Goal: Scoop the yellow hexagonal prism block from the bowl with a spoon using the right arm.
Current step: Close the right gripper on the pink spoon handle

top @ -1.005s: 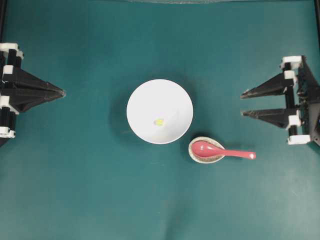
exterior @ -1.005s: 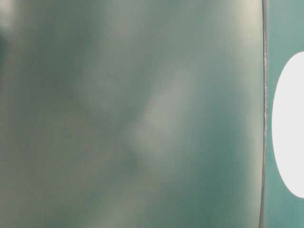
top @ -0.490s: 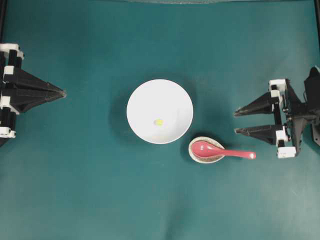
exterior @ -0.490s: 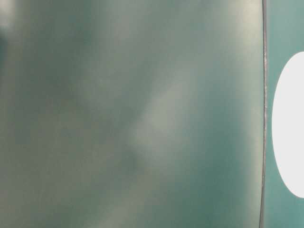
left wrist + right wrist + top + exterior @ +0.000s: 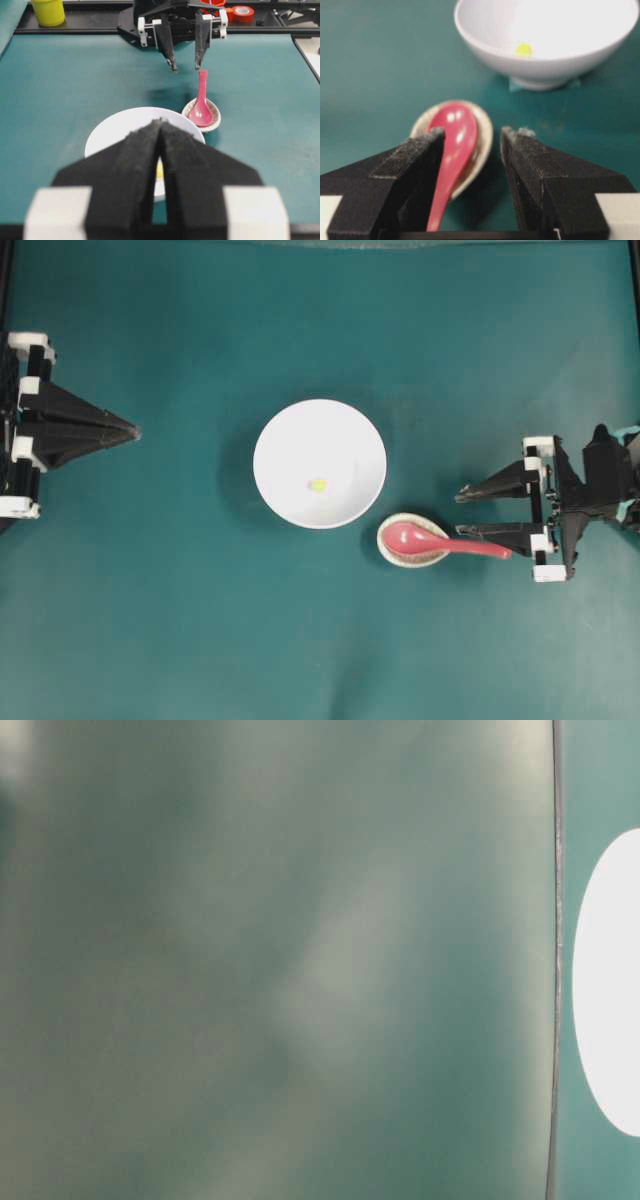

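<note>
The white bowl (image 5: 319, 463) stands mid-table with the small yellow hexagonal prism block (image 5: 318, 484) inside it. Just to its lower right, the red-pink spoon (image 5: 450, 543) rests its scoop in a small speckled spoon rest (image 5: 412, 540), handle pointing right. My right gripper (image 5: 460, 513) is open at the handle. In the right wrist view the spoon (image 5: 452, 135) runs between the fingers of the gripper (image 5: 472, 132), close beside the left one, with the bowl (image 5: 545, 65) and block (image 5: 523, 49) beyond. My left gripper (image 5: 133, 430) is shut and empty at the left edge.
In the left wrist view a yellow cup (image 5: 48, 11) and tape rolls (image 5: 243, 11) sit behind the right arm, beyond the teal mat. The table-level view is a teal blur with a white oval shape (image 5: 610, 980) at its right edge.
The right gripper has come in from the right edge, leftward and toward the spoon, jaws open and now above the handle. The left gripper shifted slightly. Bowl, block and spoon have not moved.
</note>
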You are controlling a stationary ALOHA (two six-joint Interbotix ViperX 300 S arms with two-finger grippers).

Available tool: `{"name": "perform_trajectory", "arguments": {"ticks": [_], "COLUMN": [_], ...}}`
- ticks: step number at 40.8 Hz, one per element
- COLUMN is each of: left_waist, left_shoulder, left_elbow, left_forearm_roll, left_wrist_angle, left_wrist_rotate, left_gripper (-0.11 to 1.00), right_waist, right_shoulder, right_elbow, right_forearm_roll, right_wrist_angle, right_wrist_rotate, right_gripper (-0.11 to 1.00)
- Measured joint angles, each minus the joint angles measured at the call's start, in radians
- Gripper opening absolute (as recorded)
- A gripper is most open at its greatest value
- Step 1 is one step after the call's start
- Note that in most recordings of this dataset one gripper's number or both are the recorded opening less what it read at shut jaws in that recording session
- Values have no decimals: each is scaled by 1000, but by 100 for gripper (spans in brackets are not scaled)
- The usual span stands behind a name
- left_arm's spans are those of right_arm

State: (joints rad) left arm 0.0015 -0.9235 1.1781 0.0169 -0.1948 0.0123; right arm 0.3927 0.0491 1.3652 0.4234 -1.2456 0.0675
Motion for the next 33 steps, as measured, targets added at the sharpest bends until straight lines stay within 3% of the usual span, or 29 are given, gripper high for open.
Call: {"name": "perform_trajectory", "arguments": {"ticks": [6, 14, 26, 33], "left_waist": [0, 0, 0, 0], "left_shoulder": [5, 5, 6, 6], "left_elbow": [0, 0, 0, 0], "left_forearm_roll": [0, 0, 0, 0], "left_wrist_angle": [0, 0, -2, -3], "left_wrist_rotate": [0, -2, 0, 0], "left_gripper": [-1, -1, -1, -1], "right_waist": [84, 166, 242, 249], "right_shoulder": [87, 147, 213, 229], "right_elbow": [-23, -55, -71, -74], "right_forearm_roll": [89, 166, 264, 287], "right_wrist_angle": [-58, -69, -52, -15], "right_wrist_rotate": [0, 0, 18, 18], "right_gripper": [54, 54, 54, 54]}}
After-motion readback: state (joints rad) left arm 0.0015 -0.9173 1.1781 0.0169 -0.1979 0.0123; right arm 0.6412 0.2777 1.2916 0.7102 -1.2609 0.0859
